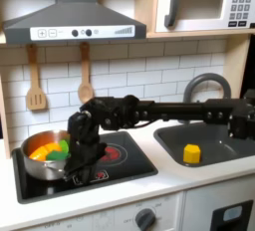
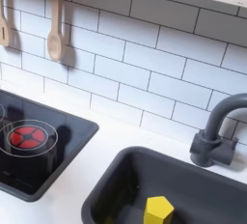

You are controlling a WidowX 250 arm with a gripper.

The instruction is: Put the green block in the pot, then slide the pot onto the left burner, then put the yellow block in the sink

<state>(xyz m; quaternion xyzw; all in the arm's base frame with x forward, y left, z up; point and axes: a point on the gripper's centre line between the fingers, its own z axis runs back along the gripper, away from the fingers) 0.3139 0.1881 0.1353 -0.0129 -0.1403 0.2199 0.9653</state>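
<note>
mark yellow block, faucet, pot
yellow block (image 2: 159, 210), second exterior view, its front face, inside the sink.
faucet (image 2: 214, 131), second exterior view, its dark upright stem.
pot (image 1: 33, 141), first exterior view, its left rim.

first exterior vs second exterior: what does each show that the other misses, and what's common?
First exterior view alone: the gripper low over the cooktop beside the pot, the green block inside it, plus the range hood and microwave.
Second exterior view alone: nothing extra.
Both exterior views: the yellow block in the sink, the faucet, a red burner.
</note>
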